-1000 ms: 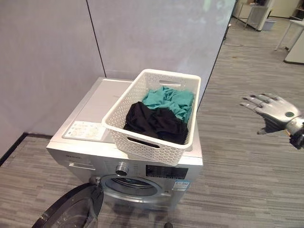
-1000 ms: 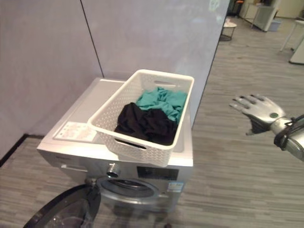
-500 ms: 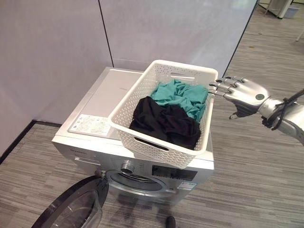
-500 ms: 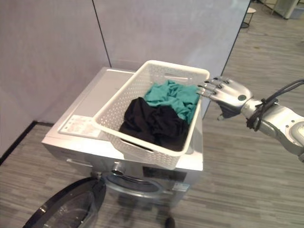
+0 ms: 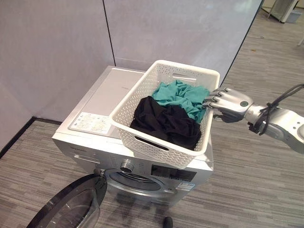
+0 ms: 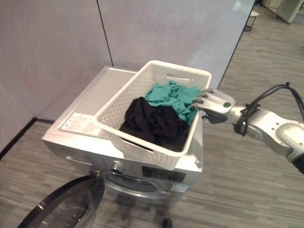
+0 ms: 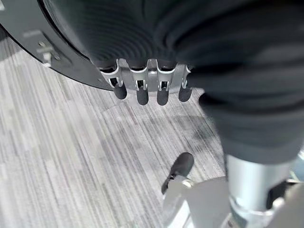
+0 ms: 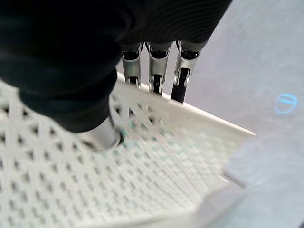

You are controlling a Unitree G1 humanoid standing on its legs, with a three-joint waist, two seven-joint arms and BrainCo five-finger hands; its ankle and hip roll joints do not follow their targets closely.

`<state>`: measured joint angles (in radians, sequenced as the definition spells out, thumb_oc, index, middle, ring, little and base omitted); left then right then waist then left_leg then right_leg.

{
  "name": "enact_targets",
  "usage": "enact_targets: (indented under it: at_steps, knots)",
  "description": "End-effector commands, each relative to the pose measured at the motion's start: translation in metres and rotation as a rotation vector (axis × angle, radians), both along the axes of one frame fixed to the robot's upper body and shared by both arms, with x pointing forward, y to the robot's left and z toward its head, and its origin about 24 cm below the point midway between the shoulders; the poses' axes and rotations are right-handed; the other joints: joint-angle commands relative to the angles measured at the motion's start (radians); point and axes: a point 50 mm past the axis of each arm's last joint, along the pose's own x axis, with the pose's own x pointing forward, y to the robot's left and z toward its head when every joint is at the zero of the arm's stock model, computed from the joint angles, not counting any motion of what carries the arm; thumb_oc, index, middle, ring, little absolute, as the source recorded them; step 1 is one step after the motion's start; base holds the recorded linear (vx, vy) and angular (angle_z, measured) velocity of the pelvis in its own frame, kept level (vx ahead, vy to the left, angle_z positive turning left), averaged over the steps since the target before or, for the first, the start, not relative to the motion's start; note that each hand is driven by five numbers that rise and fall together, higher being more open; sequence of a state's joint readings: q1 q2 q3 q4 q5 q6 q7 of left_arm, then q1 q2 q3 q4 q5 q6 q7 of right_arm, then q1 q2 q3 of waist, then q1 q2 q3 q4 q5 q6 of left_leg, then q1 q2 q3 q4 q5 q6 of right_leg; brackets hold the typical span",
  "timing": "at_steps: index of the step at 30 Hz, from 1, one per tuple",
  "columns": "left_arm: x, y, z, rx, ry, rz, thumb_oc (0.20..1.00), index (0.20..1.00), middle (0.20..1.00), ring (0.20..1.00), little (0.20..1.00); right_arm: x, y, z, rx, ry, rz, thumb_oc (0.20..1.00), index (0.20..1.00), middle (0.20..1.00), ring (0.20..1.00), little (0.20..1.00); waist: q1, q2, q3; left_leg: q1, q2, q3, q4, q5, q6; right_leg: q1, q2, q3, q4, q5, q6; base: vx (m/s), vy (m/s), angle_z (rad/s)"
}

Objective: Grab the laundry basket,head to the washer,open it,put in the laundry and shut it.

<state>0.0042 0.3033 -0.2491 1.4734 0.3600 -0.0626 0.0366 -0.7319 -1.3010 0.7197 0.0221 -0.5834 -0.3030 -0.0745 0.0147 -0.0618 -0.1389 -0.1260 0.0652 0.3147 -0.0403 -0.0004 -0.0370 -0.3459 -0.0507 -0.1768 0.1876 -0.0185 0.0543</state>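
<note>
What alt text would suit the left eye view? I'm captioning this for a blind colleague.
The robot's right hand reaches over the right rim of a white laundry basket on top of a silver washer, its fingers above the teal cloth beside a black garment. The washer's round door hangs open below.

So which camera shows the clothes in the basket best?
Either eye view: black clothes and teal clothes lie open to view in the white basket. The right wrist view gives teal glimpses through its lattice wall.
</note>
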Motion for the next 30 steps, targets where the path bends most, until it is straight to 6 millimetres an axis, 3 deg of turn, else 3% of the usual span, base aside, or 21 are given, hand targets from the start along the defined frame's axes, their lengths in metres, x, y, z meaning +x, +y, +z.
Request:
enact_targets:
  at_steps: [1,8,14,22,25,26,30]
  knots:
    - [-0.010,0.022,0.007,0.067,0.013,0.072,1.000,1.000,1.000,1.000,1.000,0.007,0.015,0.017,0.162,-0.024,0.037,0.200,0.200,0.200,0.200,0.200,0.014,-0.082,0.015,0.020,-0.047,0.008,-0.047,0.036,-0.024,0.172,-0.043,-0.004,-0.275,0.164,0.115,0.00,0.000,0.00]
    - [-0.008,0.027,0.009,0.082,0.008,0.082,1.000,1.000,1.000,1.000,1.000,0.010,0.043,0.029,0.242,0.015,0.129,0.200,0.200,0.200,0.200,0.200,0.025,-0.110,0.008,0.019,-0.041,0.011,-0.047,0.037,-0.026,0.168,-0.036,0.000,-0.275,0.165,0.114,0.00,0.000,0.00]
    - [-0.002,0.030,0.011,0.093,-0.008,0.086,1.000,1.000,1.000,1.000,1.000,0.012,0.081,0.041,0.380,0.087,0.246,0.200,0.200,0.200,0.200,0.200,0.040,-0.139,0.004,0.015,-0.037,0.013,-0.047,0.040,-0.027,0.162,-0.031,0.001,-0.275,0.172,0.112,-0.01,-0.006,-0.03]
    - [0.008,0.034,0.013,0.096,-0.041,0.103,1.000,1.000,1.000,1.000,1.000,0.014,0.117,0.061,0.443,0.129,0.335,0.200,0.200,0.200,0.200,0.200,0.055,-0.158,0.003,0.015,-0.035,0.004,-0.047,0.042,-0.027,0.165,-0.029,-0.008,-0.275,0.175,0.106,-0.01,0.000,0.02]
    - [0.013,0.030,0.012,0.088,-0.050,0.128,1.000,1.000,1.000,1.000,1.000,0.033,0.137,0.068,0.561,0.126,0.277,0.200,0.200,0.200,0.200,0.200,0.063,-0.165,0.005,0.016,-0.037,-0.002,-0.047,0.040,-0.020,0.175,-0.029,-0.014,-0.275,0.179,0.098,-0.01,0.017,0.02]
    - [0.013,0.024,0.009,0.075,-0.044,0.137,1.000,1.000,1.000,1.000,1.000,0.049,0.144,0.060,0.614,0.120,0.199,0.200,0.200,0.200,0.200,0.200,0.065,-0.166,0.006,0.021,-0.039,-0.008,-0.047,0.037,-0.014,0.182,-0.029,-0.012,-0.275,0.180,0.094,0.00,0.017,0.10]
    - [0.015,0.011,0.005,0.053,-0.026,0.121,1.000,1.000,1.000,1.000,1.000,0.067,0.168,0.038,0.677,0.143,0.098,0.200,0.200,0.200,0.200,0.200,0.073,-0.159,0.010,0.030,-0.042,-0.011,-0.047,0.032,-0.004,0.187,-0.028,-0.004,-0.271,0.181,0.088,-0.02,0.017,0.08]
